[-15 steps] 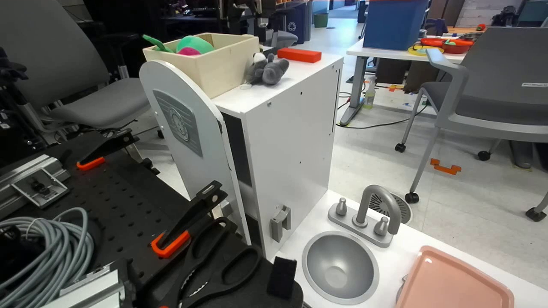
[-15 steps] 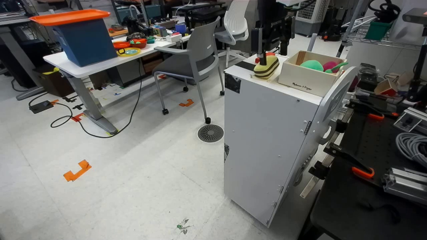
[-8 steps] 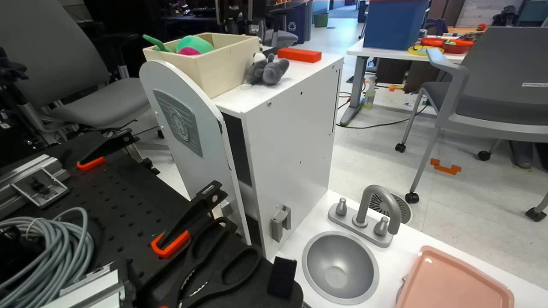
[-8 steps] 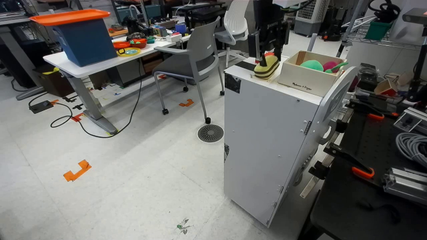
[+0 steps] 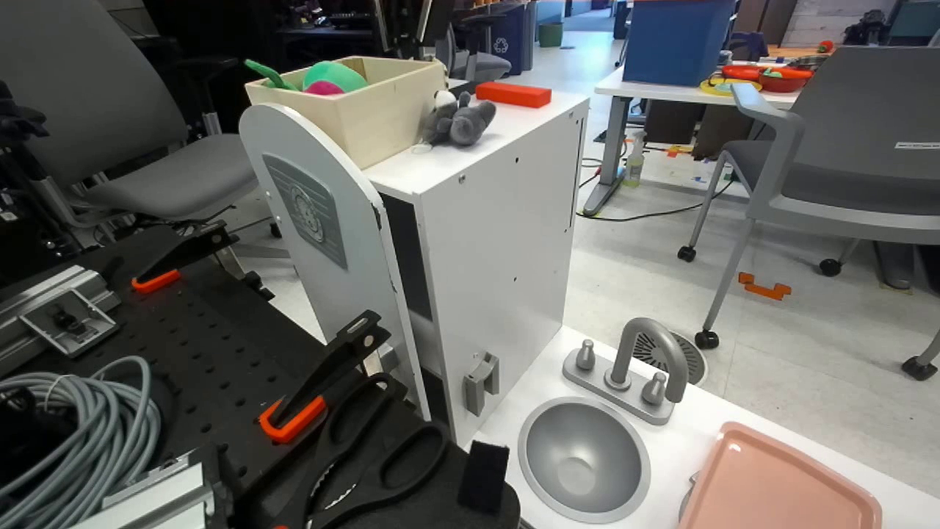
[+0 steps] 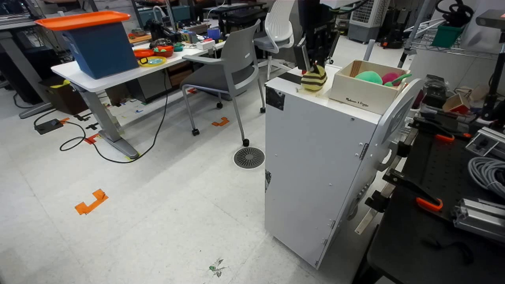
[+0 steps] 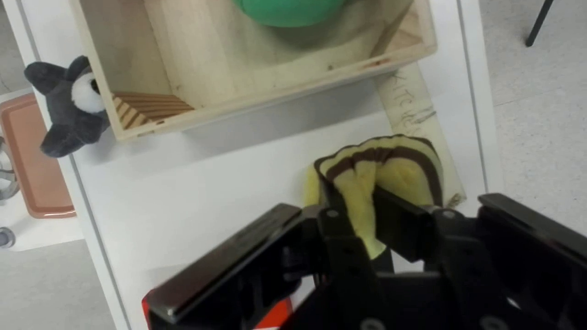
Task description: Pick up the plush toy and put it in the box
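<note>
In the wrist view the black two-fingered tool [image 7: 358, 201], at lower right of the frame, pinches a fold of the yellow plush toy with brown stripes [image 7: 406, 178]. The toy touches the white surface [image 7: 206, 183]. The rectangular pale wooden box [image 7: 275, 91] stands apart at the top, holding a rounded green object [image 7: 293, 11]. Beside it, upper left, sits a grey-and-white plush animal [image 7: 66, 112].

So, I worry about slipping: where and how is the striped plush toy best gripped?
Probably from above, across the middle of the plush toy: the box stands close on one side, and the toy's soft body gives. In the wrist view the gripper pinches it into a fold, with cloth bulging on both sides.
</note>
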Motion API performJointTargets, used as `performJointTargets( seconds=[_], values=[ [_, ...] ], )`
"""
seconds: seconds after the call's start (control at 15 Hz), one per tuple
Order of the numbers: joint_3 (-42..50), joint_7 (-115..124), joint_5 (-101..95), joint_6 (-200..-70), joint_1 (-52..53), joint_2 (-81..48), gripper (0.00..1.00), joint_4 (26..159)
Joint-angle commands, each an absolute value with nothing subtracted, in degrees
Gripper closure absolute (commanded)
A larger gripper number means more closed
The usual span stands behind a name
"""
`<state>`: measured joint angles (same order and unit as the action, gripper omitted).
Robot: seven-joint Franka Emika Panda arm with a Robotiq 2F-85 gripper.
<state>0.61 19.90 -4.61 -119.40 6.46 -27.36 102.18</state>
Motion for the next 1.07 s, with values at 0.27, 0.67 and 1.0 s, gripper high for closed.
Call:
performJointTargets(
  seconds=[0.27, 0.67, 1.0],
  values=[
    [0.25, 20.39, -5.09, -117.42, 8.1, -21.96, 0.97, 102.29],
    [-0.11, 22.44, -7.93, -111.63, 9.6, -12.44, 0.97, 104.07],
    [-1.51, 23.99, -10.3, -105.02, 9.02, -4.5, 0.97, 106.96]
  ],
)
